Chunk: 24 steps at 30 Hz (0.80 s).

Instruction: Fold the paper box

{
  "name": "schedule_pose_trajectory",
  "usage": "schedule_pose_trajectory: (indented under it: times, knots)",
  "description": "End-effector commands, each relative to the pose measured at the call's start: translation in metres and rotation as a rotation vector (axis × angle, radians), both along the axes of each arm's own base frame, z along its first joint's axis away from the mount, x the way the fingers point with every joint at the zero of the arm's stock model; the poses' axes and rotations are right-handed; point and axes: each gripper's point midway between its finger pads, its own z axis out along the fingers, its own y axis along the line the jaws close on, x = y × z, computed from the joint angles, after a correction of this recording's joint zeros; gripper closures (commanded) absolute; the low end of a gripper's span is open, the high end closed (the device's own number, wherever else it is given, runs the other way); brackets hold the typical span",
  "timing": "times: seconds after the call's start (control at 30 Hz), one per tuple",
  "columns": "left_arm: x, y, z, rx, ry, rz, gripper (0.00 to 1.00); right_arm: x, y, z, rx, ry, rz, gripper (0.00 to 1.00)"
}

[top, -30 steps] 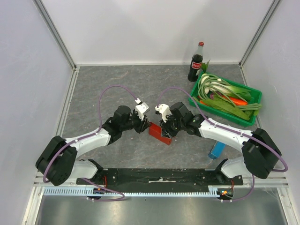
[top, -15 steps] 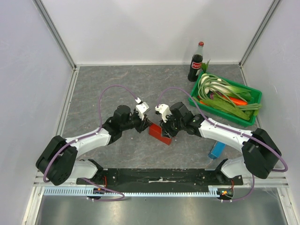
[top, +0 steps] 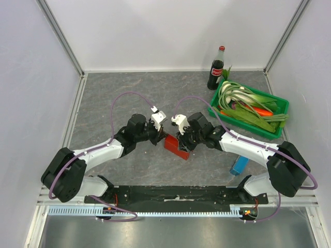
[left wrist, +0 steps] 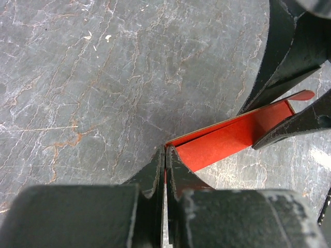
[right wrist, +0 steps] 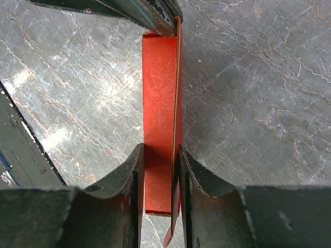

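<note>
Near the middle of the table, the paper box (top: 176, 146) is doubly held: left gripper (left wrist: 165, 155) clenched on 1 wall, right gripper (right wrist: 160, 151) squeezing both sides; opposed pulls could tear it.

Overhead camera looks down; both close wrist cameras share the paper box (right wrist: 159, 103), facing oppositely.

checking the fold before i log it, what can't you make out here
- Top view: left gripper and right gripper cover part of the box; flaps too small to tell.
- Left wrist view: its fingers hide the pinched edge.
- Right wrist view: lowest flap cut off by the frame.
- Top view: right arm overlaps the blue box.
</note>
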Motion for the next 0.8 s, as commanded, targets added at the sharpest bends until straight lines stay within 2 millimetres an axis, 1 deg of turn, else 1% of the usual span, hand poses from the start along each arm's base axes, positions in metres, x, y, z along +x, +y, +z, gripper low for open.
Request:
schedule_pose_trajectory:
  times: [0.0, 0.03, 0.1, 0.2, 0.27, 0.37, 0.4, 0.5, 0.6, 0.7, 0.73, 0.77]
  knots:
    - [0.013, -0.007, 0.013, -0.028, 0.020, 0.074, 0.98, -0.012, -0.007, -0.012, -0.044, 0.062, 0.014, 0.85]
    - [0.012, -0.008, 0.013, -0.026, 0.028, 0.078, 0.98, -0.012, -0.007, -0.012, -0.044, 0.063, 0.014, 0.85]
    - [0.016, -0.004, 0.010, -0.030, 0.058, 0.154, 0.98, -0.012, -0.007, -0.012, -0.041, 0.063, 0.013, 0.85]
    - [0.007, -0.005, 0.004, -0.032, 0.114, 0.175, 0.98, -0.011, -0.006, -0.010, -0.036, 0.059, 0.009, 0.85]
    - [0.007, 0.001, -0.001, -0.025, 0.121, 0.234, 0.98, -0.012, -0.006, -0.009, -0.035, 0.057, 0.009, 0.85]
    - [0.000, -0.002, -0.004, -0.035, 0.133, 0.260, 0.98, -0.010, -0.004, -0.007, -0.026, 0.055, 0.000, 0.86]
    - [-0.007, -0.009, -0.002, -0.038, 0.122, 0.244, 0.98, -0.009, -0.004, -0.007, -0.023, 0.057, -0.005, 0.86]
    - [-0.014, -0.012, -0.006, -0.014, 0.089, 0.254, 0.98, -0.007, -0.002, -0.005, -0.018, 0.056, -0.016, 0.87]
    - [-0.018, -0.009, -0.013, 0.001, 0.087, 0.258, 0.98, -0.003, -0.004, -0.004, -0.024, 0.039, -0.032, 0.87]
    - [-0.019, 0.001, -0.018, 0.021, 0.067, 0.290, 0.98, 0.000, -0.006, -0.003, -0.036, 0.017, -0.039, 0.85]
    - [-0.018, 0.002, -0.016, 0.013, 0.057, 0.298, 0.98, 0.001, -0.007, -0.001, -0.039, 0.014, -0.041, 0.85]
    - [-0.021, 0.005, -0.020, 0.018, 0.060, 0.298, 0.98, 0.001, -0.006, 0.000, -0.040, 0.008, -0.034, 0.85]
